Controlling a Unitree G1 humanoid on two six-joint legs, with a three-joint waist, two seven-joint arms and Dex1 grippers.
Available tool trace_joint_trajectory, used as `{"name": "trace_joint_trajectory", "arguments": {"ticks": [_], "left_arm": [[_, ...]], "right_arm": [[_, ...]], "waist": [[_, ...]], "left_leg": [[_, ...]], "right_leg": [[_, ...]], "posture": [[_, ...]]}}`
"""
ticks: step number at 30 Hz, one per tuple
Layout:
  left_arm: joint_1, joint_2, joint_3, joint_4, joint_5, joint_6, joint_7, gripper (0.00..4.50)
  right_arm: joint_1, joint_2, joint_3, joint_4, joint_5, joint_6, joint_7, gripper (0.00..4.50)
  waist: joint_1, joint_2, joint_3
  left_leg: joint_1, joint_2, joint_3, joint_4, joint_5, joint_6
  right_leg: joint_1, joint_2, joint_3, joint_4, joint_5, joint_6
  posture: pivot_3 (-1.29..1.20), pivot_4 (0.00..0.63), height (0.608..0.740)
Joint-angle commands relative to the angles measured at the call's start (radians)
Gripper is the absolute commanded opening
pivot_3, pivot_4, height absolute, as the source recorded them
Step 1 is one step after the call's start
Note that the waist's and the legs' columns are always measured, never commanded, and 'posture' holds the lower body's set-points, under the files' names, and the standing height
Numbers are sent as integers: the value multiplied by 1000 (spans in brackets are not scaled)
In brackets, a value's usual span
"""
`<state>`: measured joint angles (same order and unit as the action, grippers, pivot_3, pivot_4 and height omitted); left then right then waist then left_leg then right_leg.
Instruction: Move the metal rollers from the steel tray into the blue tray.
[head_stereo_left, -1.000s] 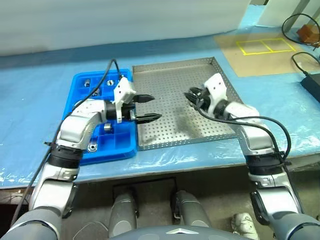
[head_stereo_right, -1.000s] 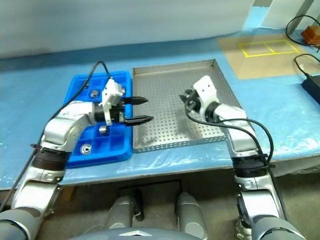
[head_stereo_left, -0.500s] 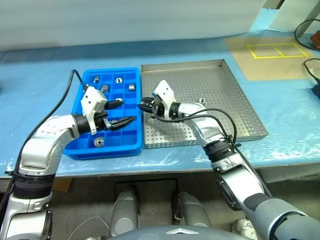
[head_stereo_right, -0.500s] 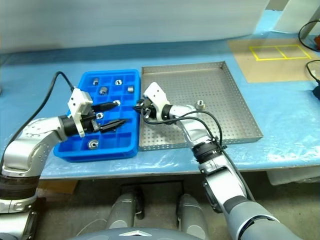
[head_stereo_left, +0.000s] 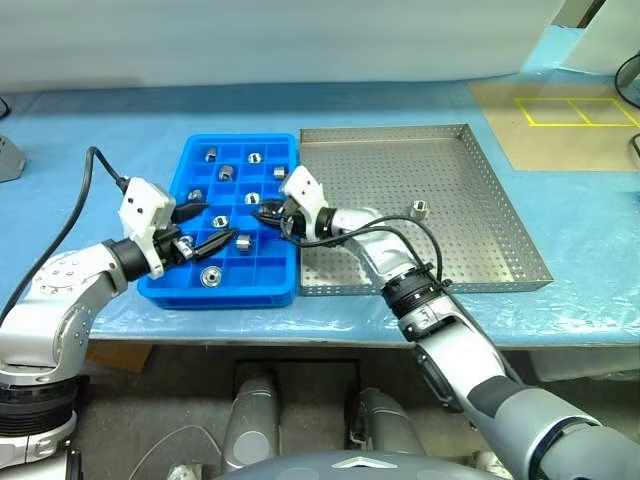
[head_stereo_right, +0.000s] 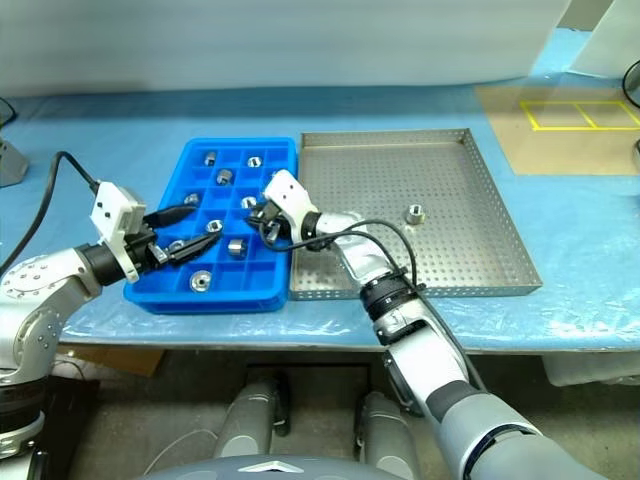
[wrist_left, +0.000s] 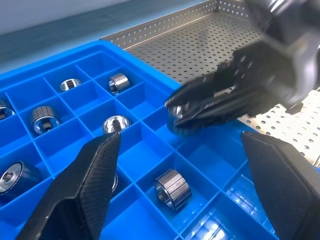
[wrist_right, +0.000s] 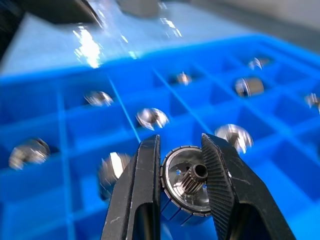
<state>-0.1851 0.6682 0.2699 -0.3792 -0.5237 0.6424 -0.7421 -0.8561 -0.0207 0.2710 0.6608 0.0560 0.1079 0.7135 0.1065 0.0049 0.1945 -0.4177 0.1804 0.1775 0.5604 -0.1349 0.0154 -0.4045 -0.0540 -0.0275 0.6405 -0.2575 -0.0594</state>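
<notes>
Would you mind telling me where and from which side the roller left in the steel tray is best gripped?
Judging by its pose, the lone roller stands apart on the steel tray's perforated floor, hole apparently upward. Come from above and pinch across its curved outer wall; nothing crowds it. The open left gripper is free, while the right gripper holds another roller.

Metal rollers: short shiny ribbed cylinders, several lying one to a compartment in the blue tray (head_stereo_left: 195, 290), some upright, some on their sides; one (wrist_right: 185, 187) pinched between black fingers above it; one (head_stereo_left: 418, 209) alone on the steel tray (head_stereo_left: 480, 135), perforated, just beside the blue tray
</notes>
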Motion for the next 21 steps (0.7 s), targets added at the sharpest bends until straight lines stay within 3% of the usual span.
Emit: {"name": "trace_joint_trajectory", "arguments": {"ticks": [1,4,11,21], "left_arm": [[-15,1,-4,-41,-22,2,13,4053],[-23,-1,-18,-35,-26,0,17,4053],[-61,-5,-58,-10,-34,-7,9,4053],[-188,-72,-199,106,-6,-58,-49,4053]], "right_arm": [[-25,21,-34,36,5,-44,-14,840],[-13,27,-36,44,-5,-52,-16,840],[17,2,-62,-54,28,27,18,3159],[11,-190,-252,-214,74,49,-65,3159]], "waist": [[-1,0,0],[-3,0,0],[-3,0,0],[-10,-1,0]], "left_leg": [[0,0,0,0,0,0],[0,0,0,0,0,0],[0,0,0,0,0,0],[0,0,0,1,3,-4]], "right_leg": [[0,0,0,0,0,0],[0,0,0,0,0,0],[0,0,0,0,0,0],[1,0,0,1,1,1]], "posture": [[179,150,740],[167,150,740],[119,150,740],[-5,150,740]]}}
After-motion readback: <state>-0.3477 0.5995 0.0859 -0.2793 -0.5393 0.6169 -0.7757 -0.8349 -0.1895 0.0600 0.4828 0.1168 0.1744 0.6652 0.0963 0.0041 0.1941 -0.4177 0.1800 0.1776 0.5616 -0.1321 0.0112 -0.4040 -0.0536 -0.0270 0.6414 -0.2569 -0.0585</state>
